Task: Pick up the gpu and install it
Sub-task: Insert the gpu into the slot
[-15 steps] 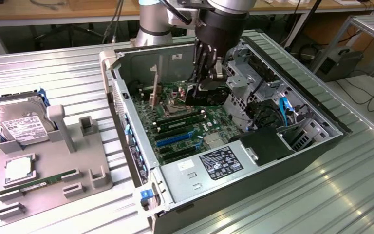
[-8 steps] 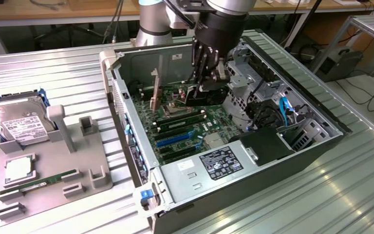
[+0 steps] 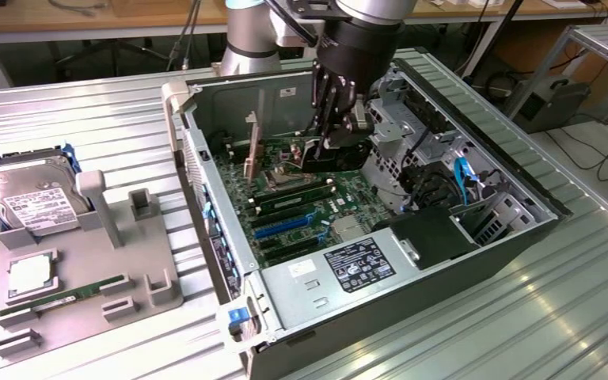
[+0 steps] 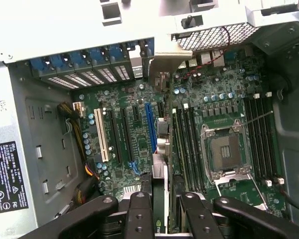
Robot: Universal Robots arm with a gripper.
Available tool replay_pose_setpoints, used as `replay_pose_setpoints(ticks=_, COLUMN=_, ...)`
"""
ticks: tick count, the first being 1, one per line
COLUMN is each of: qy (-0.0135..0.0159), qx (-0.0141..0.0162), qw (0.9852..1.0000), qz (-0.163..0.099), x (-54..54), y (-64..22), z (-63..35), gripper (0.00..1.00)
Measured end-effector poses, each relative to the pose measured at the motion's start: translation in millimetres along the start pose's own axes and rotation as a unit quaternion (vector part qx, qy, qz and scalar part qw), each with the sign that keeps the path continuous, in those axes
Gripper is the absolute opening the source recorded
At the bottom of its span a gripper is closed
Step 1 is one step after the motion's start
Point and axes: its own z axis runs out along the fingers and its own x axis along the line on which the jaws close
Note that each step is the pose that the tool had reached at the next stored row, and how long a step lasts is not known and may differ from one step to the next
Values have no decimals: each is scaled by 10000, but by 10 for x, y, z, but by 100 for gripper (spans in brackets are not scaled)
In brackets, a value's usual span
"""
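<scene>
Arm reaches down into the open case (image 3: 494,261), which lies on its side on the table (image 3: 72,119). Fingers (image 4: 139,214) set narrow, clamped on either face of the gpu (image 4: 159,209). Gpu stands on edge over the motherboard (image 4: 124,89), just beside the blue slot (image 4: 150,127), between it and the memory slots. Its pale bracket (image 4: 164,59) is still inward of the rear wall openings. The card is not yet seated. At the exterior view's left, well apart from the case: hard drive (image 3: 29,198) and memory stick (image 3: 56,299) on a grey tray (image 3: 156,269).
</scene>
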Motion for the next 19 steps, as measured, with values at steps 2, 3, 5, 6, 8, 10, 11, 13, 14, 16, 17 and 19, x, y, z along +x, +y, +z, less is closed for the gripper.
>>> replay_pose_setpoints(ticks=2, qy=0, qx=0, qw=10000, qz=0, x=0, y=0, z=0, gripper=26)
replay_pose_setpoints(ticks=3, qy=1, qx=0, qw=10000, qz=0, x=0, y=0, z=0, gripper=26)
replay_pose_setpoints(ticks=5, qy=-1, qx=0, qw=10000, qz=-3, x=0, y=0, z=9, gripper=26)
replay_pose_setpoints(ticks=6, qy=-1, qx=1, qw=10000, qz=-7, x=0, y=-1, z=17, gripper=26)
replay_pose_setpoints(ticks=8, qy=0, qx=10, qw=10000, qz=-28, x=0, y=-2, z=42, gripper=26)
replay_pose_setpoints(ticks=10, qy=1, qx=21, qw=10000, qz=-91, x=1, y=-1, z=65, gripper=26)
replay_pose_setpoints(ticks=11, qy=3, qx=25, qw=9999, qz=-138, x=0, y=-2, z=73, gripper=26)
replay_pose_setpoints(ticks=13, qy=7, qx=31, qw=9997, qz=-245, x=1, y=-3, z=88, gripper=26)
replay_pose_setpoints(ticks=14, qy=9, qx=32, qw=9996, qz=-295, x=1, y=-1, z=101, gripper=26)
replay_pose_setpoints(ticks=16, qy=12, qx=33, qw=9994, qz=-349, x=6, y=13, z=137, gripper=26)
replay_pose_setpoints(ticks=17, qy=13, qx=33, qw=9993, qz=-363, x=9, y=21, z=151, gripper=26)
replay_pose_setpoints(ticks=19, qy=14, qx=33, qw=9993, qz=-383, x=16, y=47, z=185, gripper=26)
